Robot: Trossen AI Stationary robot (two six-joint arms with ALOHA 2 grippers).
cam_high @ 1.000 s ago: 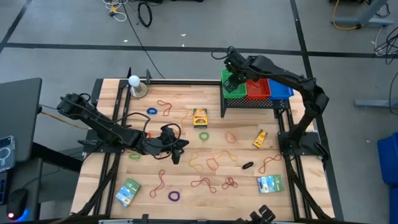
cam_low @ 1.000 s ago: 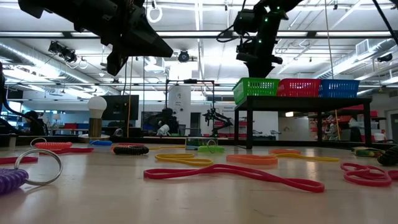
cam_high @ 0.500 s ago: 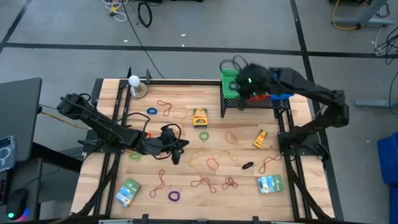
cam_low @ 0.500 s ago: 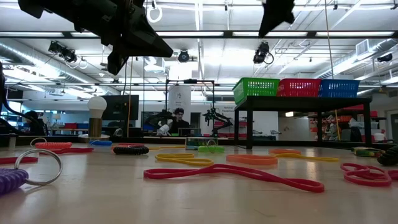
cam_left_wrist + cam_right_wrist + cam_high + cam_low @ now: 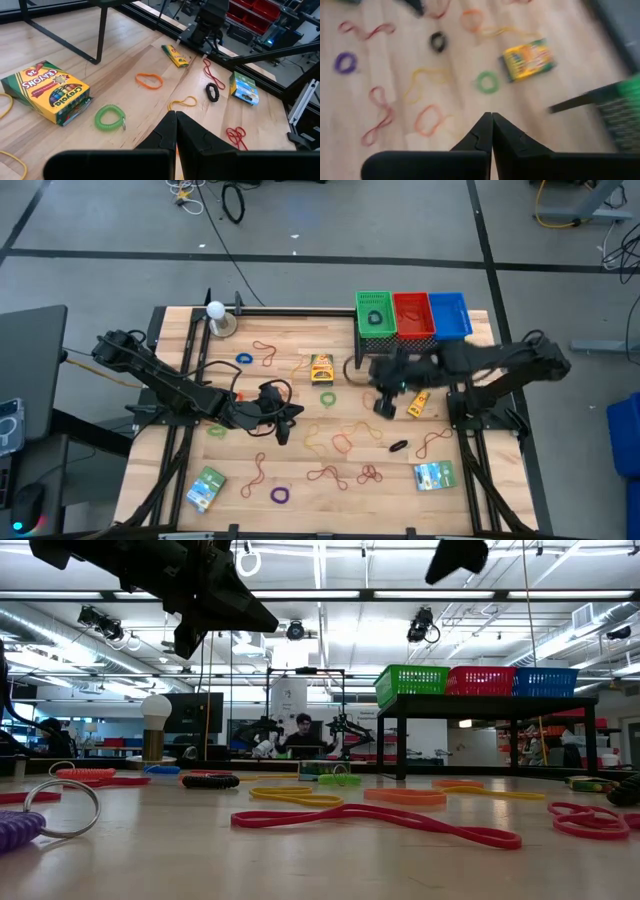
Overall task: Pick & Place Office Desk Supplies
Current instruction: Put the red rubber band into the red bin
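Left gripper (image 5: 283, 420): fingers together, empty, raised over the table's middle, left of centre. Right gripper (image 5: 383, 402): fingers together, empty, above the table just in front of the bin stand, beside the small yellow box (image 5: 418, 403).

Yellow crayon box (image 5: 321, 368): flat on the table (image 5: 290, 330), far of centre. Green coil ring (image 5: 327, 398): just near of the crayon box. Blue ring (image 5: 244, 359): left of the crayon box. Black ring (image 5: 398, 447): right of centre, near side. Purple ring (image 5: 279, 495): at the near edge. Green-blue packets: one at near left (image 5: 206, 487), one at near right (image 5: 434, 475). Rubber-band loops: scattered across the table's middle. Green bin (image 5: 374, 313): on the stand at far right, holding one dark loop.
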